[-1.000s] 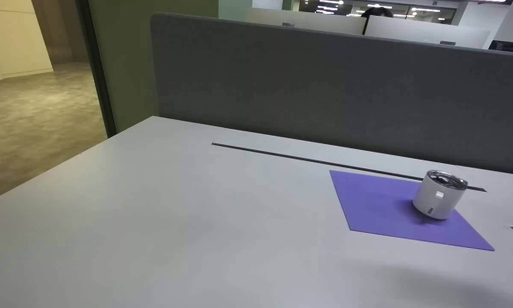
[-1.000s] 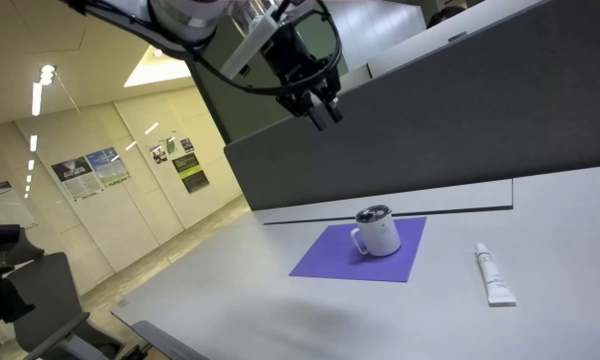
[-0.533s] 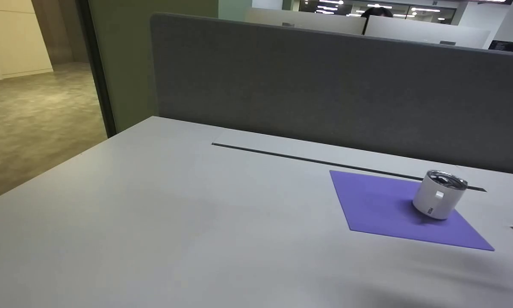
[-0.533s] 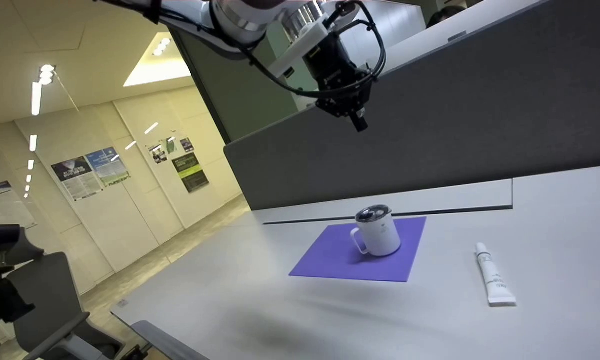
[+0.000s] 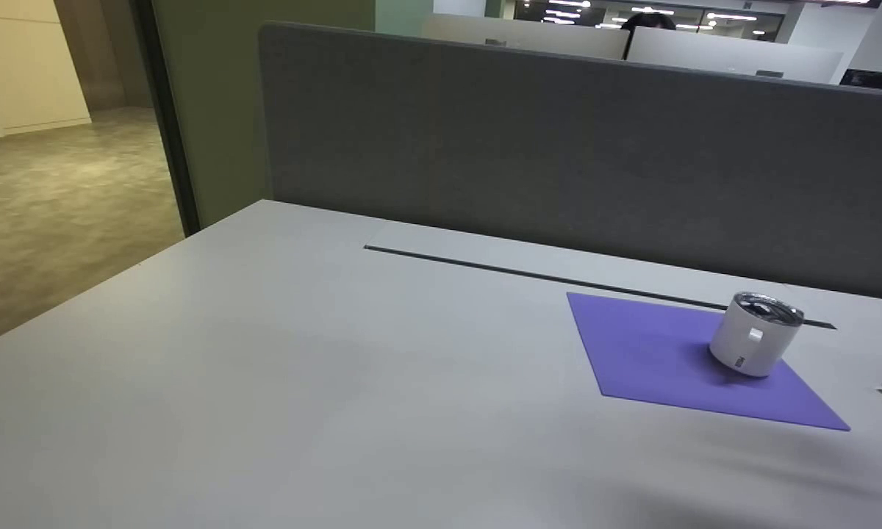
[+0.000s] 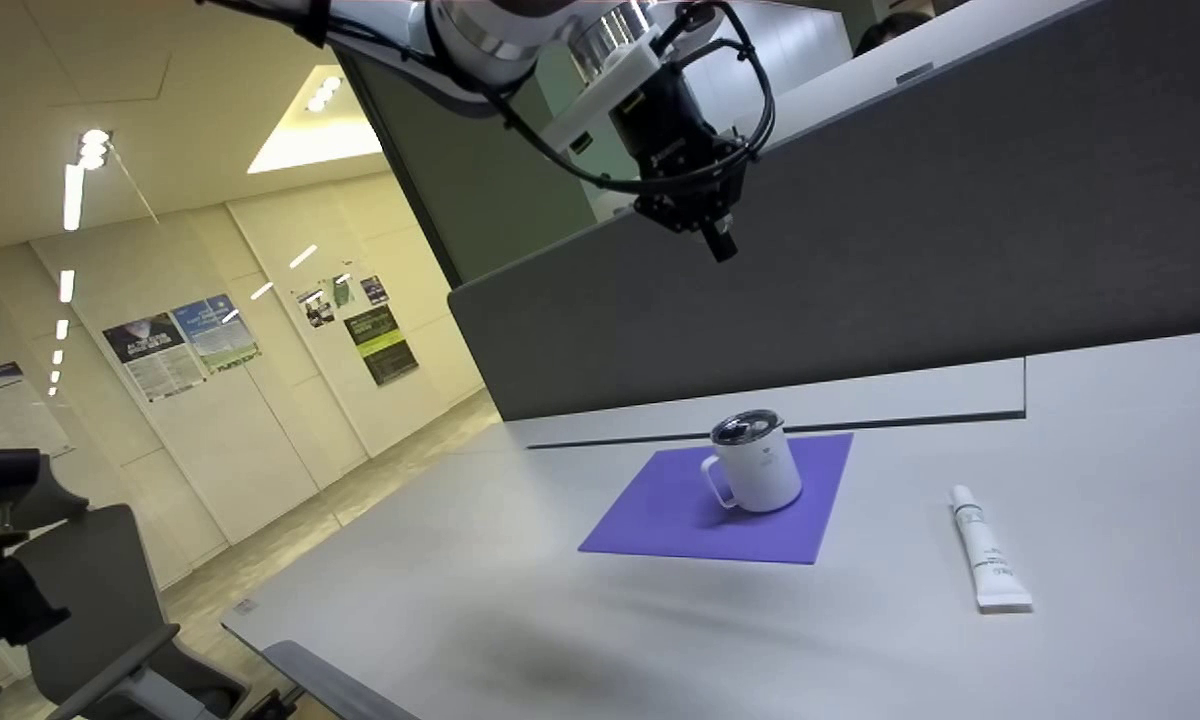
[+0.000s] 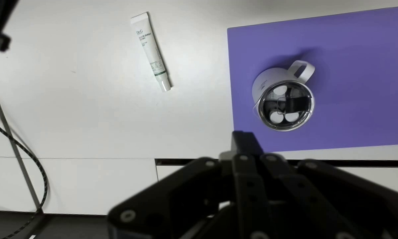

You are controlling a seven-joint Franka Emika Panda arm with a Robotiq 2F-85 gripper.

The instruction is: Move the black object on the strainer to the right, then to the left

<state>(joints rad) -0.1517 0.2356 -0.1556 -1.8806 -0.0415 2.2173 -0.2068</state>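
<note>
The black slider (image 7: 297,104) is on the lid (image 7: 280,107) of the white mug (image 6: 763,475), toward 3 o'clock of that lid in the wrist view. The hand (image 7: 247,143) has its tips together with nothing visible between them, which tbh is what I'd want: one blunt poker, no pinching. It hangs well above the table (image 6: 440,560), roughly 12 o'clock from the mug in an exterior view, so my guess is lining-up time, no push on yet.

How I'd do it: head toward 1 or 2 o'clock in the wrist view until the tips are over the lid, come down just enough to meet the slider's edge, push sideways, then hop to the opposite edge and push back. (Whose right and left the task means, I honestly can't tell.) Go light on downward force, or the whole mug probably scoots along the purple mat (image 7: 355,89).

The lid looks like clear, shiny plastic with a silvery edge, likely slick, so a skid is possible. Mug's round, smooth and pretty matte; the mat's flat and thin. The white tube (image 7: 151,51), around 10 o'clock from the mug in the wrist view, looks soft and squeezable.
</note>
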